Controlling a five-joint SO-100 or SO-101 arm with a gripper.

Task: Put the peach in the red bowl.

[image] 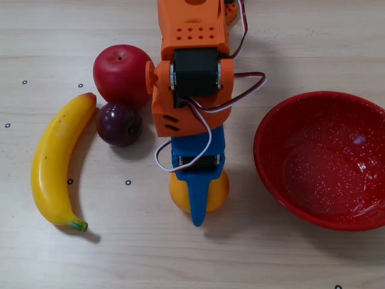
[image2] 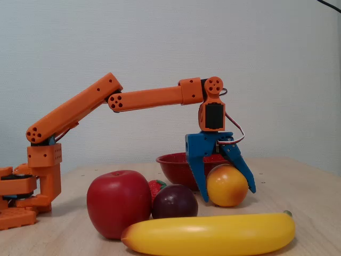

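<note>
The peach (image: 179, 194) is yellow-orange and lies on the table just left of the red bowl (image: 267, 158) in the overhead view. My blue gripper (image: 197, 205) comes down over it, one finger running across its top. In the fixed view the gripper (image2: 228, 193) has a finger against each side of the peach (image2: 226, 185), which sits at or just above the tabletop. The red speckled bowl (image2: 173, 164) stands behind it and holds nothing.
A red apple (image: 122, 72), a dark plum (image: 119, 123) and a banana (image: 57, 159) lie left of the arm in the overhead view. A small red strawberry-like thing (image2: 156, 188) shows between apple and plum. The arm base (image2: 32, 181) stands at left in the fixed view.
</note>
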